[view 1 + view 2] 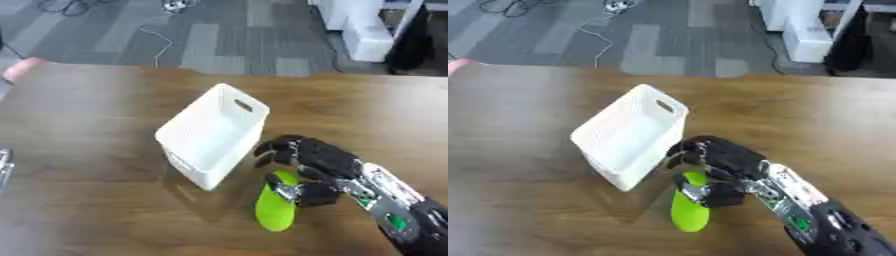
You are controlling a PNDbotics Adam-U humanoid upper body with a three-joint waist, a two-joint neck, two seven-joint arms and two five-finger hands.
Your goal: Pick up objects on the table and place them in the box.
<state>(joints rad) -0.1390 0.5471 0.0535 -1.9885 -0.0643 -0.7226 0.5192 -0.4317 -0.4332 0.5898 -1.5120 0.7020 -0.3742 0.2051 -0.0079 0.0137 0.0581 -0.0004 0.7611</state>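
The table point(79, 150) is dark brown wood with a visible grain and a slight sheen. Past its far edge the floor is carpet tile in grey patches, with a thin white cable point(157, 45) trailing across it and white furniture point(363, 30) off in the far right corner.

In the middle of the table sits a white plastic box point(214, 135), rectangular, with finely perforated walls and an oval handle cutout in its far end. It stands at an angle to the table edge.

Just beside the box's near right corner stands a bright green object point(275, 207), smooth and tapered, upright on the wood. The robot's right hand point(719, 165), black with silver joints, comes in from the lower right and sits right over the green object's upper end; the fingers are curled, with the thumb down against the object, apparently gripping it. The fingertips point(267, 147) nearly reach the box wall.
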